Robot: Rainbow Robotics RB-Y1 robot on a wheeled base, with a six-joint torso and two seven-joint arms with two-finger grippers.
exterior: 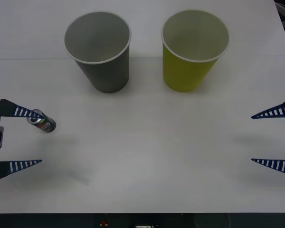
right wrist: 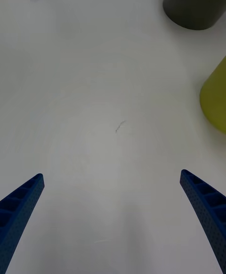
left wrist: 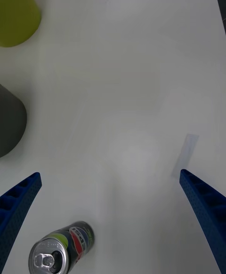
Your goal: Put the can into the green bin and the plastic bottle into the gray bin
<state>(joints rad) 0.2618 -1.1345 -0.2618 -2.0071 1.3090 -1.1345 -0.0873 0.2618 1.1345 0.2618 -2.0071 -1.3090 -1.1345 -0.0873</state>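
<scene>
The left gripper (exterior: 33, 137) is hovering at nine o'clock, fingers spread wide to straddle the can (exterior: 42, 121), which is standing beside its far finger. The right gripper (exterior: 268, 138), likewise spread, is waiting at three o'clock. The gray bin (exterior: 100, 50) and green bin (exterior: 192, 50) are standing at twelve, mouths upward to receive drops.

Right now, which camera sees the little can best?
The left wrist view: the can stands close up, pull tab and label plain. The front view shows it tiny beside the left gripper. The right wrist view looks elsewhere.
</scene>
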